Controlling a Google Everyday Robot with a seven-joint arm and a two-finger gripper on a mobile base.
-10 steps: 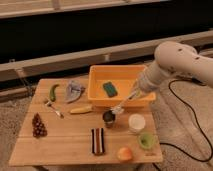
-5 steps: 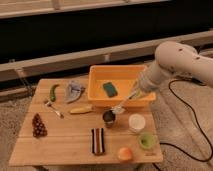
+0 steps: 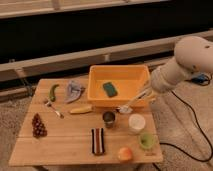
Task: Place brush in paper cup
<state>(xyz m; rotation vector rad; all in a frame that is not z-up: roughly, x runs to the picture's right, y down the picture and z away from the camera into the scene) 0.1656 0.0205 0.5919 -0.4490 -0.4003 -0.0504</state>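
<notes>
My gripper (image 3: 148, 93) is at the front right corner of the yellow bin (image 3: 98, 98), above the table. It is shut on the white handle of the brush (image 3: 134, 101). The brush slants down and to the left, and its light head hangs just in front of the bin, above the table. The white paper cup (image 3: 136, 122) stands upright on the table just below and right of the brush head. The dark metal cup (image 3: 108, 118) stands to the left of the paper cup, and the brush head is between and above the two cups.
A green sponge (image 3: 110, 89) lies in the bin. A light green cup (image 3: 146, 140) and an orange fruit (image 3: 124, 153) are at the front right. A dark striped object (image 3: 98, 140), a yellow item (image 3: 81, 109), a fork (image 3: 54, 109), grapes (image 3: 38, 125), a green pepper (image 3: 53, 92) and a grey cloth (image 3: 74, 90) lie to the left.
</notes>
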